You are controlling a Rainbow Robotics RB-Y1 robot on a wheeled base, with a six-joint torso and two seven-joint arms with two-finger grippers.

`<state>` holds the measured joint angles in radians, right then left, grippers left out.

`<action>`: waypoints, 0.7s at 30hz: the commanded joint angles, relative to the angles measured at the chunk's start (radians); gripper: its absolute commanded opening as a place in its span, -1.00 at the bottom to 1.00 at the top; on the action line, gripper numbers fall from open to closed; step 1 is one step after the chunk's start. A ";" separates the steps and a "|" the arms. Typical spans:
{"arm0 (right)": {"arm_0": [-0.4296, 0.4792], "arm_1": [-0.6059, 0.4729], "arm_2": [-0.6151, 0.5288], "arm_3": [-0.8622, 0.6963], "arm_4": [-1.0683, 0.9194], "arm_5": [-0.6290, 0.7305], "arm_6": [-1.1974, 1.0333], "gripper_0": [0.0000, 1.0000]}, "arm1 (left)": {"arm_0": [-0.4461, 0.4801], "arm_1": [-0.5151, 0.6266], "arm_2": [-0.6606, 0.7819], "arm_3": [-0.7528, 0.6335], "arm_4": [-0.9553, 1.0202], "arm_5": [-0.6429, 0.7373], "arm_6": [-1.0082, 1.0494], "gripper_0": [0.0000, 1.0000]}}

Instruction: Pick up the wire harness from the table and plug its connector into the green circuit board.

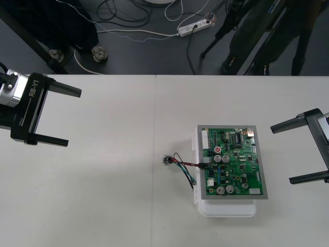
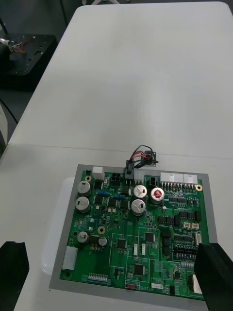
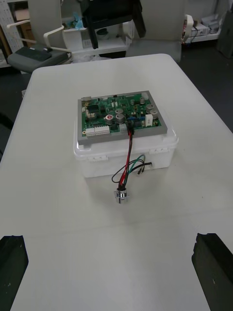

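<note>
The green circuit board (image 1: pixel 234 159) sits on its white base (image 1: pixel 226 208) at the table's right middle. The harness's black plug (image 1: pixel 204 165) is seated in a connector on the board's left edge (image 2: pixel 129 171) (image 3: pixel 130 129). Its red, black and green wires (image 1: pixel 182 165) loop off the board down to the round metal socket (image 1: pixel 167 160) (image 3: pixel 120 195), which rests on the table. My left gripper (image 1: pixel 61 116) hangs open at the far left, far from the board. Just right of the board, my right gripper (image 1: pixel 295 153) also stands open. Neither holds anything.
A seam (image 1: pixel 154 154) runs down the table just left of the socket. Beyond the far edge lie floor cables and a power strip (image 1: pixel 194 27). Bare table stretches between the left gripper and the harness.
</note>
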<state>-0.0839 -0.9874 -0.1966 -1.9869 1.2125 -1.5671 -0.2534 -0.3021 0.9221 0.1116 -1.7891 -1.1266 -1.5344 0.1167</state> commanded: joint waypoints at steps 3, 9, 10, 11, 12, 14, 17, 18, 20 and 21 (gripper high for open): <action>-0.050 -0.043 -0.034 -0.023 -0.010 -0.004 -0.047 1.00 | 0.038 0.052 0.025 -0.058 -0.048 -0.036 0.037 1.00; -0.065 -0.040 -0.034 -0.013 -0.016 -0.004 -0.110 1.00 | 0.054 0.052 0.022 -0.058 -0.088 -0.036 0.057 1.00; -0.071 -0.039 -0.034 -0.013 -0.014 -0.004 -0.109 1.00 | 0.054 0.052 0.022 -0.058 -0.096 -0.036 0.060 1.00; -0.073 -0.039 -0.034 -0.013 -0.010 -0.004 -0.104 1.00 | 0.055 0.052 0.022 -0.058 -0.104 -0.036 0.064 1.00; -0.074 -0.037 -0.034 -0.013 -0.004 -0.004 -0.101 1.00 | 0.057 0.053 0.022 -0.058 -0.111 -0.036 0.067 1.00; -0.074 -0.037 -0.034 -0.012 0.007 -0.004 -0.096 1.00 | 0.061 0.052 0.022 -0.056 -0.122 -0.036 0.072 1.00; -0.076 -0.025 -0.034 0.002 0.012 -0.004 -0.093 1.00 | 0.075 0.052 0.022 -0.052 -0.140 -0.036 0.078 1.00; -0.074 -0.019 -0.034 0.007 0.013 -0.004 -0.092 1.00 | 0.081 0.052 0.022 -0.047 -0.145 -0.036 0.081 1.00; -0.074 -0.013 -0.034 0.010 0.016 -0.004 -0.090 1.00 | 0.087 0.052 0.022 -0.042 -0.156 -0.036 0.081 1.00; -0.074 -0.008 -0.034 0.010 0.022 -0.004 -0.089 1.00 | 0.093 0.052 0.022 -0.041 -0.165 -0.036 0.081 1.00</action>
<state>-0.1293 -0.9885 -0.1966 -1.9822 1.2204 -1.5671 -0.3537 -0.2393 0.9319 0.1116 -1.8189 -1.2695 -1.5351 0.1181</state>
